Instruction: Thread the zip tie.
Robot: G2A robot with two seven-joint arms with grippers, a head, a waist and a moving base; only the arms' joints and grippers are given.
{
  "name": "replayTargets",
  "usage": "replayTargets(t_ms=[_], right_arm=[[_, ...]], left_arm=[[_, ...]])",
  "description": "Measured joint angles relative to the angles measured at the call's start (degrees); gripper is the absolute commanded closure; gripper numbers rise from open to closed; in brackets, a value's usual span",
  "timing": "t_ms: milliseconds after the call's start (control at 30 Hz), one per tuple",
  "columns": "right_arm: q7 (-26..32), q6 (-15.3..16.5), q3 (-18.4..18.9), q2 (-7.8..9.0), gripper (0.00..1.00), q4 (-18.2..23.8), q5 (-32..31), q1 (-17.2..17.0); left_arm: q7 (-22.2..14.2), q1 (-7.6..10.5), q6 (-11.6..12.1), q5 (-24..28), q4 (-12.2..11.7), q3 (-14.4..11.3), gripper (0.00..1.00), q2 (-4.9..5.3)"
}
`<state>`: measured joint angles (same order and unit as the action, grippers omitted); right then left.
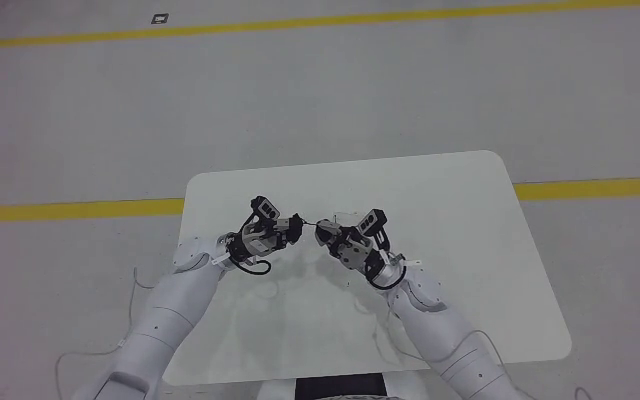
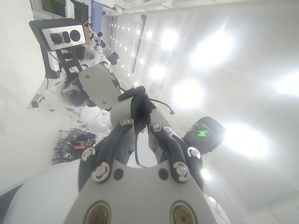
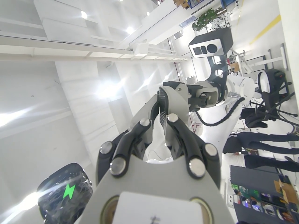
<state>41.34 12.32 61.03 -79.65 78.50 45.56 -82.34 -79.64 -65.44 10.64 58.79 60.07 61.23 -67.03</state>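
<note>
Both arms are raised over the white desk [image 1: 450, 200]. In the top view they meet tip to tip just left of frame centre.

Left: my left fingers [image 2: 143, 108] are narrow, pads pinched on the black zip tie [image 2: 136, 141]. In the left wrist view one run of the strap drops from the pinch towards the lower middle of the frame and curves in at my palm. A thinner run arcs out to the right of centre and ends free in the air.

Right: my right fingers [image 3: 163, 108] are also narrow, ribbed pads pressed flat together at frame centre. I cannot tell whether any strap sits between them.

In the top view a thin dark line bridges the small gap between the two sets of tips, above the desk.
</note>
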Motion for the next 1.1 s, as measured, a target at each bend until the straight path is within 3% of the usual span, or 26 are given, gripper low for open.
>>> replayTargets(t_ms=[1100], right_arm=[[-1.3, -0.1, 1.4, 0.38, 1.0, -2.5, -0.2, 0.1]], left_arm=[[0.0, 0.0, 0.0, 0.0, 0.0, 0.0, 1.0, 0.0]])
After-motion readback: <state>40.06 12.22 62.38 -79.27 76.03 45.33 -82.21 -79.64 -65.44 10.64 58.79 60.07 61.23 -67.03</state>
